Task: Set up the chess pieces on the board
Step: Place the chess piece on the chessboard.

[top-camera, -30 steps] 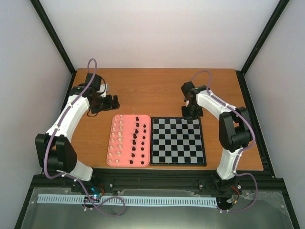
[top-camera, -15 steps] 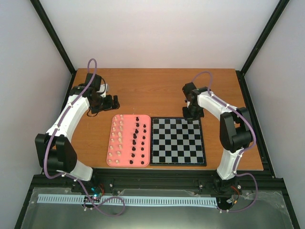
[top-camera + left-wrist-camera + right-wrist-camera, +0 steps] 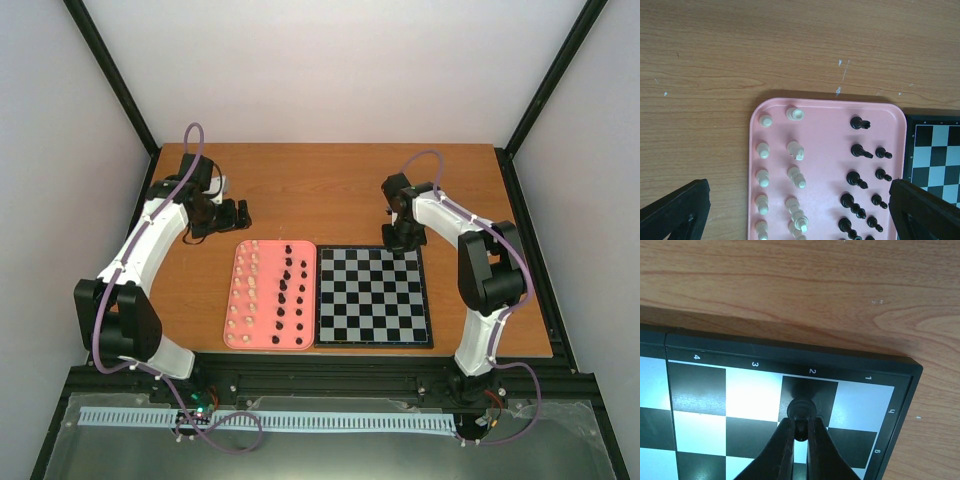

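The board (image 3: 385,312) lies right of centre, next to a pink tray (image 3: 268,338). My right gripper (image 3: 404,240) hangs over the board's far edge, shut on a small black chess piece (image 3: 802,408). In the right wrist view the gripper (image 3: 801,426) holds the piece's top, with its base over the dark square marked 2 on the board (image 3: 750,395). Black pieces (image 3: 291,290) and cream-white pieces (image 3: 245,290) stand in rows on the tray. My left gripper (image 3: 235,213) is open beyond the tray's far left corner; its fingers (image 3: 675,210) frame the white pieces (image 3: 796,176) and black pieces (image 3: 856,178).
The tray's far rim (image 3: 825,102) and the board's corner (image 3: 940,150) show in the left wrist view. Bare wooden table (image 3: 320,190) stretches behind both. Black frame posts (image 3: 545,95) and white walls close in the sides.
The right gripper has shifted only slightly over the board's far edge, still gripping the black piece. The left arm has not moved.
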`<state>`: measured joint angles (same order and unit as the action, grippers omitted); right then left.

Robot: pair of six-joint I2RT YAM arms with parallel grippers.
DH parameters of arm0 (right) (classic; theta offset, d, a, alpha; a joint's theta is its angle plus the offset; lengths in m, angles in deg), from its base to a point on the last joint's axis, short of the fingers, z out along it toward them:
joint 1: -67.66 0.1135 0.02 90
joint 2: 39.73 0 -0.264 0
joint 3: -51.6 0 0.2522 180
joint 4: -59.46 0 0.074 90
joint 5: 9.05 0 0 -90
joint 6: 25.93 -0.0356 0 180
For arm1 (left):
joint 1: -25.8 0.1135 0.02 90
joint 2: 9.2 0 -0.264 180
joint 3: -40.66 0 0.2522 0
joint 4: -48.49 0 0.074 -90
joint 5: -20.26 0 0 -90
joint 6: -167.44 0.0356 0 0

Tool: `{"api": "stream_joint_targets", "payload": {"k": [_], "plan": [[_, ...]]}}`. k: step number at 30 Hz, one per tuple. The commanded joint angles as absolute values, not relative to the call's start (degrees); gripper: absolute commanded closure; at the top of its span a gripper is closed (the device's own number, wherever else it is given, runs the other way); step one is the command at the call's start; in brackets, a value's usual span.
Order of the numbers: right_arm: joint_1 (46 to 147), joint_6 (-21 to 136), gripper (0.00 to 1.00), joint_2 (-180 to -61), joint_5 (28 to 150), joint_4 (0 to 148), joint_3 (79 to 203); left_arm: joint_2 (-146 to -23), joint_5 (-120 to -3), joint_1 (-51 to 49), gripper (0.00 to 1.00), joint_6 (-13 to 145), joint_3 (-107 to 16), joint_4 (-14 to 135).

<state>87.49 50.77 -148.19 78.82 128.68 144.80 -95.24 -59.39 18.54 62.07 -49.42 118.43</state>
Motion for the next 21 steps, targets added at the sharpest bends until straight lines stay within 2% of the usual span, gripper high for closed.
{"api": "stream_joint_targets", "payload": {"k": [1, 10, 18, 21], "plan": [[86.8, 51.1, 0.97, -149.2, 78.4, 127.4, 145.3, -95.7, -59.2, 18.2, 0.00, 62.5, -50.3, 118.4], [86.7, 51.0, 0.96, -150.0, 77.8, 127.1, 144.4, -95.5, -59.3, 18.2, 0.00, 62.5, -49.9, 118.3], [86.7, 51.1, 0.92, -150.3, 78.1, 127.3, 143.7, -95.7, -59.1, 18.2, 0.00, 62.5, -49.8, 118.1], [86.6, 51.2, 0.88, -150.1, 78.0, 127.4, 143.3, -95.7, -59.1, 18.2, 0.00, 62.5, -49.7, 118.0]]}}
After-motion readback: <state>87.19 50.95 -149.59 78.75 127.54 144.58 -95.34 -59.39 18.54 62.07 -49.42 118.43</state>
